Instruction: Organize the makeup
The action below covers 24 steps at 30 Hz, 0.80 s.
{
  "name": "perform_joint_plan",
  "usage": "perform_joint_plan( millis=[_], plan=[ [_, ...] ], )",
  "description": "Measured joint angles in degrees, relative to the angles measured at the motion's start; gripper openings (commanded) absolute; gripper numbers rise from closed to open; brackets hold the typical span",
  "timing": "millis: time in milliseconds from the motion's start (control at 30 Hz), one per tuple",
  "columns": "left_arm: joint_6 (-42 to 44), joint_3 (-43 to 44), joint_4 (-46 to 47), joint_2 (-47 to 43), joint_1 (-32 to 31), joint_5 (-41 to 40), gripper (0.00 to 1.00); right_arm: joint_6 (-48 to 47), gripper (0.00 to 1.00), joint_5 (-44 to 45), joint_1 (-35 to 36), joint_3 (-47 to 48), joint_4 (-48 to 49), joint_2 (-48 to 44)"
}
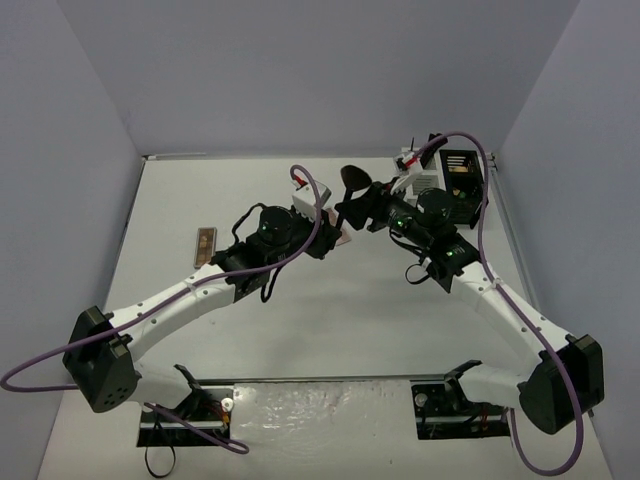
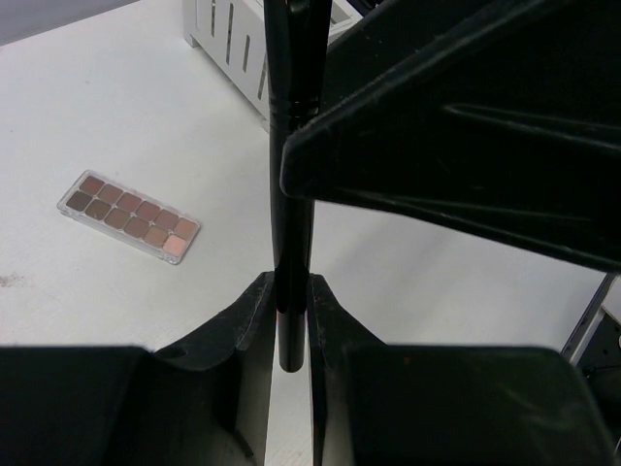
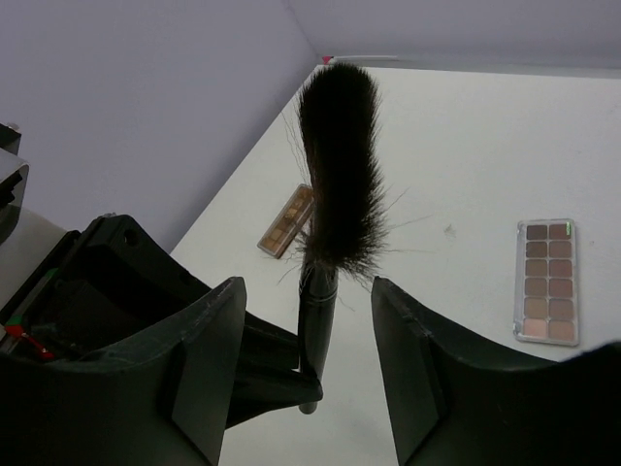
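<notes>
While the left gripper pinches the lower end of the brush by its slim, glossy black handle, the right gripper stands with jaws spread, one to each side of the ferrule and clear of it. The dark brown, fluffy head rises above the right fingers. A clear palette of pink-brown pans lies flat on the table beyond the left fingers, to their left.
</notes>
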Motion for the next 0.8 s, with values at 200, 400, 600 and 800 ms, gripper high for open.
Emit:
perform_joint_plan(
  millis=[200, 400, 600, 800],
  plan=[
    [0.2, 0.0, 0.0, 0.0, 0.0, 0.1, 0.01, -1.2, 0.04, 0.7, 0.6, 0.9, 0.3, 1.4],
    [0.5, 0.0, -0.2, 0.0, 0.0, -0.3, 0.58, -2.4, 0.0, 2.1, 0.8, 1.2, -0.1, 1.6],
    [1.1, 0.1, -4.0, 0.0, 0.0, -5.1, 0.97, -5.6, 0.0, 5.8, 0.4, 2.1, -1.8, 1.7],
    [-0.6, 3.0, -15.1, -0.5, 2.2, -14.0, 0.97, -8.4, 0.0, 9.2, -6.1, 4.7, -2.2, 3.6]
  ],
)
